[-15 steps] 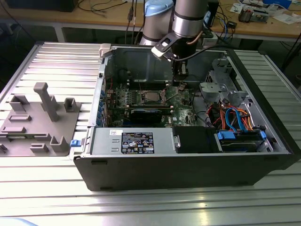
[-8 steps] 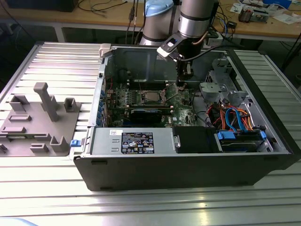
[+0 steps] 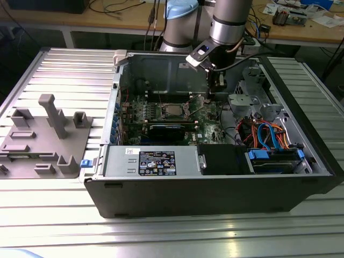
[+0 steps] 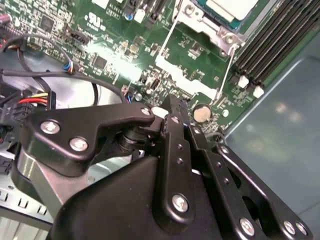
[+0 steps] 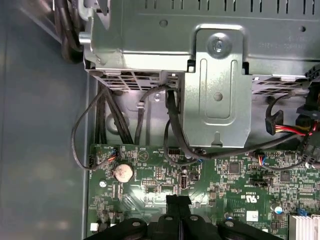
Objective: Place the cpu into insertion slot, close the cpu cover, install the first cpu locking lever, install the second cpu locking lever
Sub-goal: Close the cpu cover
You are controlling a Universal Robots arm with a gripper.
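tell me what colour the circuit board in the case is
The circuit board is green, dotted with dark chips; the first wrist view shows it best.

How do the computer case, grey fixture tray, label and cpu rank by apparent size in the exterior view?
Largest to smallest: computer case, grey fixture tray, label, cpu. The cpu sits farther back than the label, so that last pair is less sure.

The ribbed metal tabletop (image 3: pixel 64 226) carries an open computer case (image 3: pixel 215 188) lying on its side near the middle. A grey moulded fixture (image 3: pixel 43 140) sits beside it, on the exterior view's left.
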